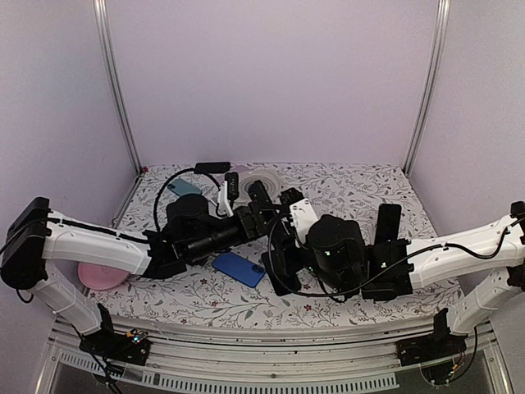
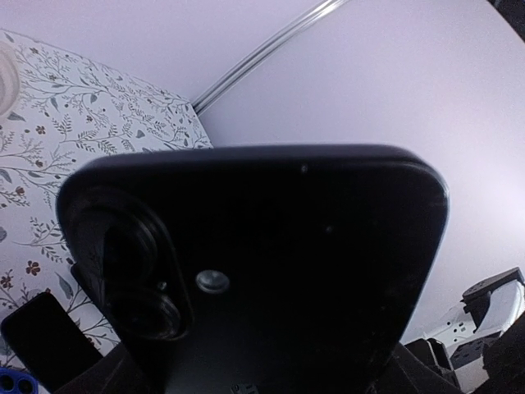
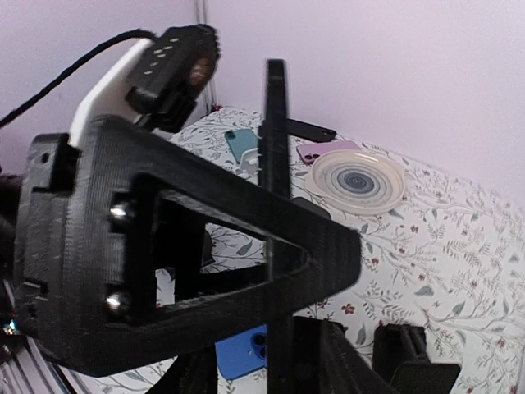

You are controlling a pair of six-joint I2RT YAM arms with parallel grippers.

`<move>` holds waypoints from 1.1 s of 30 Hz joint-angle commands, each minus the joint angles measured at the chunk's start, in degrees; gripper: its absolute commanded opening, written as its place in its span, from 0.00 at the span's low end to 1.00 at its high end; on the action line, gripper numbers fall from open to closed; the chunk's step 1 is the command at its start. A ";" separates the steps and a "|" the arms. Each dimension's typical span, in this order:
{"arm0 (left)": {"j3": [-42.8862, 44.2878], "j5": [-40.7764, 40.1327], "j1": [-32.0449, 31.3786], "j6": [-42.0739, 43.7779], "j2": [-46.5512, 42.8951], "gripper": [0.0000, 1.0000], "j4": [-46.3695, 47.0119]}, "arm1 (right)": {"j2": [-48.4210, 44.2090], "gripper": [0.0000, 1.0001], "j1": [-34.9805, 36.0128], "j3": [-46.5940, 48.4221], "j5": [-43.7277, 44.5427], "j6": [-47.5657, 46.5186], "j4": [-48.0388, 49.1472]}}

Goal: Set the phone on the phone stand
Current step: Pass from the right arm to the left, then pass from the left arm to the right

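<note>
No readable text, label, brand, number or sign in any view. The black phone [image 2: 271, 271] back fills the left wrist view: camera lenses and a small round dot only, no legible logo or print. The blue phone [image 1: 238, 268] and the other phones at the back of the table are too small to read. The tablecloth [image 1: 344, 185] has a floral print only, no lettering.
</note>
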 commanded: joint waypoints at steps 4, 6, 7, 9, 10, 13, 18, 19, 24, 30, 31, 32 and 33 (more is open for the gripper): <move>-1.83 1.82 0.87 4.30 -3.03 0.28 2.09 | -2.05 0.72 0.33 0.89 -3.53 0.96 0.65; -2.50 2.75 1.57 5.01 -3.72 0.28 2.43 | -3.06 0.81 0.29 0.24 -5.24 1.26 0.74; -2.83 3.17 1.81 5.32 -4.07 0.28 2.48 | -3.43 0.85 0.27 -0.13 -6.18 1.26 0.77; -3.53 4.11 2.48 5.86 -4.73 0.27 2.55 | -4.36 0.91 0.01 -0.68 -9.04 1.16 0.71; -3.95 4.43 2.79 6.07 -5.09 0.27 2.53 | -4.83 0.93 -0.24 -0.81 -10.85 0.95 0.55; -5.30 5.86 3.92 6.90 -6.08 0.26 3.05 | -6.60 0.99 -1.13 -2.16 -16.33 0.44 0.43; -6.44 8.83 5.55 9.26 -7.71 0.25 2.85 | -10.80 0.99 -6.02 -5.45 -29.85 1.43 0.40; -6.45 9.74 5.80 9.87 -7.96 0.25 2.85 | -11.74 0.99 -6.82 -6.02 -32.25 1.48 0.28; -6.47 14.22 6.88 12.66 -8.91 0.26 1.95 | -16.91 0.99 -12.37 -9.84 -45.74 2.44 2.17; -4.95 23.82 7.67 15.54 -7.61 0.25 2.23 | -20.95 0.99 -20.53 -13.49 -60.99 7.17 6.94; -4.40 24.98 7.67 15.97 -7.19 0.25 2.12 | -21.11 0.99 -21.91 -13.81 -62.80 8.44 7.95; -4.06 26.27 7.63 16.26 -6.94 0.25 2.21 | -21.16 0.99 -22.81 -14.04 -64.28 9.42 8.92; -3.83 27.07 7.65 16.64 -6.70 0.25 2.16 | -21.17 0.99 -23.58 -14.17 -65.68 10.20 10.13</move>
